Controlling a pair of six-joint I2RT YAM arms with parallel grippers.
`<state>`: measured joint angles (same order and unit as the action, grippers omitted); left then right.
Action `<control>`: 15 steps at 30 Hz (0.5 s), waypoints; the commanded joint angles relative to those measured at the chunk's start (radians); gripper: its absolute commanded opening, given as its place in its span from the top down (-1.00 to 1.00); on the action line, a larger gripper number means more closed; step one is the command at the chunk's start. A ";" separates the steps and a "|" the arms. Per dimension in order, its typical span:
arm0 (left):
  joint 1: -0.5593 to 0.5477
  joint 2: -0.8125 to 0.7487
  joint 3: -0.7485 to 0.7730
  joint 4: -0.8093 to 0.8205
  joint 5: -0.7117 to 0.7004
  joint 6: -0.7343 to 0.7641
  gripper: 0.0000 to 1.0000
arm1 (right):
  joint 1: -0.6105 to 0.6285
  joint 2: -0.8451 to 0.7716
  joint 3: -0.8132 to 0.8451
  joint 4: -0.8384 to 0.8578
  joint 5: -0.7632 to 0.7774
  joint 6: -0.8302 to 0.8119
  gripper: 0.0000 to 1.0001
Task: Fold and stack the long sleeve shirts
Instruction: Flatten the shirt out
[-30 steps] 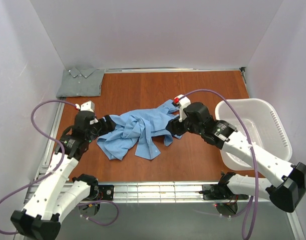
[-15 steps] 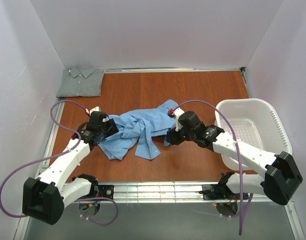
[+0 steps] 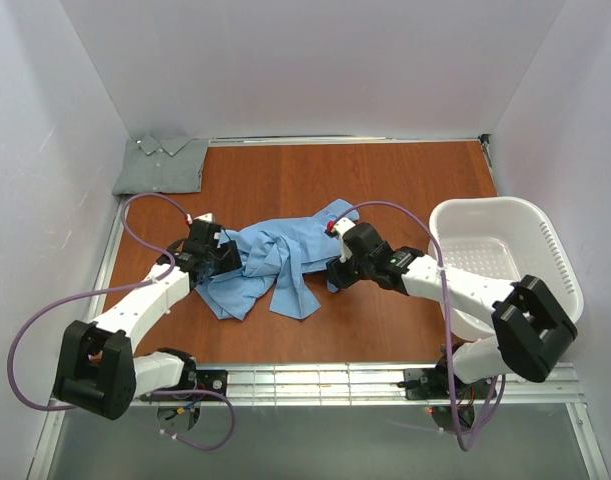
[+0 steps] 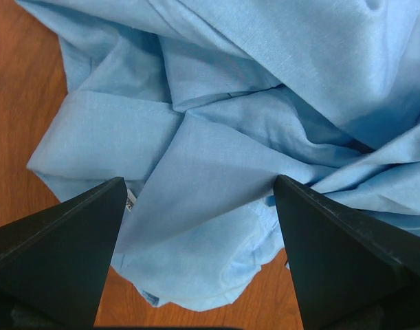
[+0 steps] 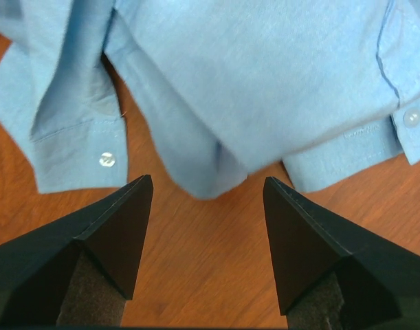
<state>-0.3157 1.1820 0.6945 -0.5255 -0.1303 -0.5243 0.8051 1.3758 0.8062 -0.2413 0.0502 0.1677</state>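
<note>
Blue shirt [image 3: 270, 265] crumpled on wooden table [image 3: 385, 190], grey-green shirt [image 3: 163, 165] folded, white walls [image 3: 315, 60]

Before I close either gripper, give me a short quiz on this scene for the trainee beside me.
1. True or false: the folded grey-green cloth shirt lies on top of the crumpled light blue cloth shirt.
2. Where on the brown wooden table is the light blue shirt? A: the far left corner. B: the middle, between the left gripper and the right gripper. C: hanging over the near edge.
3. Fill in: both grippers' jaws stand ____.
Key: 1 false, it lies apart at the far left corner; 2 B; 3 open.
</note>
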 commanded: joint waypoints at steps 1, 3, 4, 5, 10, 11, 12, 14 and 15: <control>0.006 0.040 -0.006 0.035 0.034 0.052 -0.64 | 0.000 0.055 0.059 0.068 0.034 -0.031 -0.20; 0.006 0.070 -0.001 0.036 0.049 0.063 -0.63 | 0.000 0.083 0.074 0.066 0.034 -0.042 -0.17; 0.006 0.077 0.002 0.038 0.066 0.067 -0.60 | 0.000 0.089 0.083 0.068 0.034 -0.043 -0.14; 0.007 0.082 0.002 0.041 0.075 0.075 -0.56 | 0.000 0.095 0.086 0.068 0.034 -0.046 -0.08; 0.006 0.099 -0.012 0.077 0.179 0.087 -0.27 | -0.001 0.112 0.096 0.071 0.039 -0.073 0.26; 0.006 0.103 -0.013 0.082 0.188 0.087 -0.03 | -0.003 0.120 0.100 0.069 0.040 -0.077 0.36; 0.007 0.111 -0.012 0.087 0.193 0.086 0.08 | -0.004 0.124 0.103 0.069 0.042 -0.080 0.45; 0.006 0.134 -0.007 0.087 0.210 0.087 0.44 | -0.012 0.129 0.109 0.069 0.045 -0.089 0.64; 0.006 0.143 -0.006 0.090 0.216 0.087 0.62 | -0.014 0.129 0.110 0.069 0.045 -0.094 0.73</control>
<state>-0.3141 1.3041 0.6937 -0.4610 0.0280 -0.4568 0.8009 1.4925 0.8742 -0.2028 0.0784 0.0986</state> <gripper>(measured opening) 0.265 0.183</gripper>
